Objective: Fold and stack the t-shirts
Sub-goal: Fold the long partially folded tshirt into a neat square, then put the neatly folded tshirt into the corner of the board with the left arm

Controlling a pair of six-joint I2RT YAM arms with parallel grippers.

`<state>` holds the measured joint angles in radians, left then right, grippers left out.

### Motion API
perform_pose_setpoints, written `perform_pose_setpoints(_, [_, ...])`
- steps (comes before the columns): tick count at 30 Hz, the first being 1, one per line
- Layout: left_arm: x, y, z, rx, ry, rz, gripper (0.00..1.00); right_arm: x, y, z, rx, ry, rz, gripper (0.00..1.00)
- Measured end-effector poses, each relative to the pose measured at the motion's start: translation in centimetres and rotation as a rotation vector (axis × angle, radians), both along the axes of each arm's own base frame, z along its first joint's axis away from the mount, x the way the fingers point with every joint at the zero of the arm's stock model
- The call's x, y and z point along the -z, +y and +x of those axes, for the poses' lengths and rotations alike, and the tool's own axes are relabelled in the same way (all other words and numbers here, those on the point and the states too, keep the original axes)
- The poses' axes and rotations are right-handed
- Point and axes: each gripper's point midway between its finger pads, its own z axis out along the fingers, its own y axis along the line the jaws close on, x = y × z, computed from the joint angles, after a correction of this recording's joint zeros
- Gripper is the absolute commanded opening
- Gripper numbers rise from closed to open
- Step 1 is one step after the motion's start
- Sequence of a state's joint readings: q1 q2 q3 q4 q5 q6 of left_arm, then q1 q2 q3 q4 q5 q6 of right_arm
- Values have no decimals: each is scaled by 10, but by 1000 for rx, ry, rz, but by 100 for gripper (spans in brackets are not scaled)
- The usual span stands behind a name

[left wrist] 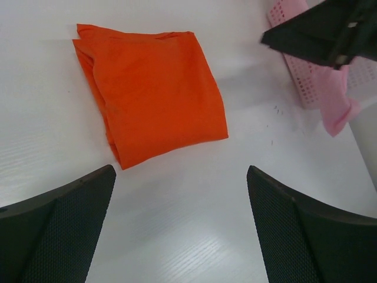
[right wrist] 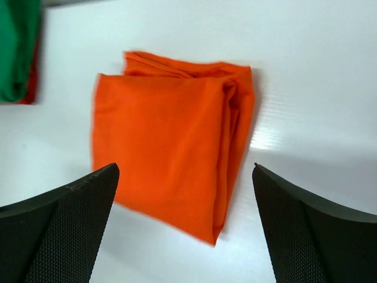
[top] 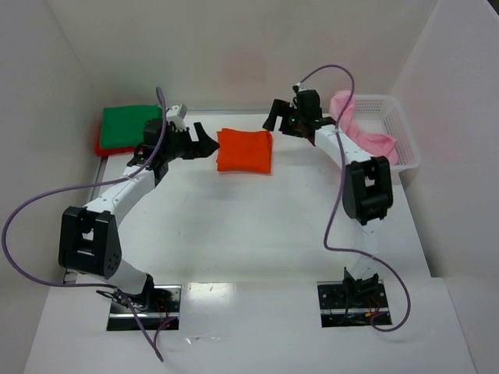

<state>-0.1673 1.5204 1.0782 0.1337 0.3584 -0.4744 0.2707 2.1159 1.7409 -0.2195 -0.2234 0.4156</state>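
A folded orange t-shirt (top: 245, 150) (left wrist: 152, 88) (right wrist: 174, 141) lies flat on the white table at the back centre. My left gripper (top: 207, 142) (left wrist: 179, 177) stands open just to its left, with bare table between the fingers. My right gripper (top: 272, 118) (right wrist: 184, 177) hangs open just off the shirt's right edge, holding nothing. A folded green t-shirt (top: 129, 125) (right wrist: 16, 47) rests on a red t-shirt (top: 101, 146) (right wrist: 29, 94) at the back left. A pale pink t-shirt (top: 366, 136) (left wrist: 339, 103) spills over the rim of the white basket.
The white lattice basket (top: 401, 132) (left wrist: 297, 71) stands at the back right against the wall. White walls close in the table on the left, back and right. Purple cables loop from both arms over the table.
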Motion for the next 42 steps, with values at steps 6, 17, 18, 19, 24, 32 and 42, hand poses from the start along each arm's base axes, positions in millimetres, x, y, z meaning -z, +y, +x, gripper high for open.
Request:
perform_pose_setpoints(6, [2,-2,-4,4,60,-19,100,-104,-19,-33,26,-213,1,99])
perform_pose_setpoints(17, [12,30,-22,-122,96,56,100,-95,-52,-86,82,-215,-87,99])
perform_pose_setpoints(18, [5,34,-27,-140,70,54,100,-95,-54,-89,89,-216,-92,99])
perform_pose_setpoints(19, [-4,37,-30,-156,37,47,100,-97,-56,-92,94,-217,-94,99])
perform_pose_setpoints(24, [-30,44,-10,-230,-81,-22,100,-108,-60,-101,101,-244,-87,99])
perform_pose_setpoints(32, [95,25,28,-139,223,-71,100,-89,-59,-110,87,-201,-86,99])
perform_pose_setpoints(42, [72,12,64,34,195,-105,100,-86,-59,-109,86,-199,-96,99])
